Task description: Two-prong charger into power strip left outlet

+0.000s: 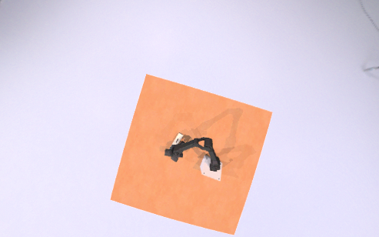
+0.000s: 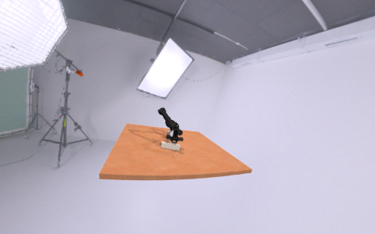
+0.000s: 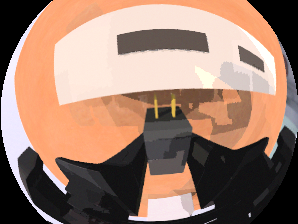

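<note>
My gripper (image 3: pixel 164 135) is shut on the dark grey charger (image 3: pixel 167 132), holding it by its sides. Two thin gold prongs (image 3: pixel 156 107) (image 3: pixel 173 107) stick out of the charger's far end in the wrist view, toward the power strip. The white power strip (image 3: pixel 85 70) (image 1: pixel 180 136) (image 2: pixel 166 145) lies across the upper wrist view, with a wide dark recess (image 3: pixel 162 42) and a smaller dark recess (image 3: pixel 251 58) to its right. The prong tips show just below the strip's near edge, outside both recesses. The exact gap and height cannot be told. The top and exterior views do not show the charger clearly.
The black arm (image 1: pixel 188 146) (image 2: pixel 167 118) stands on a white base plate (image 1: pixel 209 174) on the orange table top (image 1: pixel 152 185) (image 2: pixel 131 163). Arm shadows fall across the table. The strip lies close to the arm's wrist. Light stands and lamps are in the background, away from the table.
</note>
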Available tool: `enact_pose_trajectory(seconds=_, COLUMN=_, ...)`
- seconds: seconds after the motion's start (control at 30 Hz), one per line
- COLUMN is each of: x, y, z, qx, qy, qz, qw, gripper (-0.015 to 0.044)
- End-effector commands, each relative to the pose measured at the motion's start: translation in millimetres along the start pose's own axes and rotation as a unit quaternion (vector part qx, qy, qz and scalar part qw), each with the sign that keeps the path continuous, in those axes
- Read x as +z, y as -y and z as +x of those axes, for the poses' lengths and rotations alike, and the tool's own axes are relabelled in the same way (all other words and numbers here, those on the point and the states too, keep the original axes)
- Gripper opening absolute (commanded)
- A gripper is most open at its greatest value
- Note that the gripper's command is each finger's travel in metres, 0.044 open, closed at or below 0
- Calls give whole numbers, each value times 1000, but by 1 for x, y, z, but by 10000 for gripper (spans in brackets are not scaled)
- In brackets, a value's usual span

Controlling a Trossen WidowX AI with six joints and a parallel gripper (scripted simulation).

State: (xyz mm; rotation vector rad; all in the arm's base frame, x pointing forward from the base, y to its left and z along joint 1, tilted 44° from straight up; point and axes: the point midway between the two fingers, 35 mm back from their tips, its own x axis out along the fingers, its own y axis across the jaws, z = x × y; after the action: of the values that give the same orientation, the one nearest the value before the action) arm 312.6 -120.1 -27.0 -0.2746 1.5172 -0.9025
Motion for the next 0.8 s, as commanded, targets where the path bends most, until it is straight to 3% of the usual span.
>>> enact_pose_trajectory(seconds=0.0, x=2, y=1, z=-1, qx=-2, qy=1, qz=-2, qw=1000, gripper=0)
enact_pose_trajectory(seconds=0.77, x=5, y=1, z=-1, qx=-2, qy=1, qz=-2, qw=1000, gripper=0)
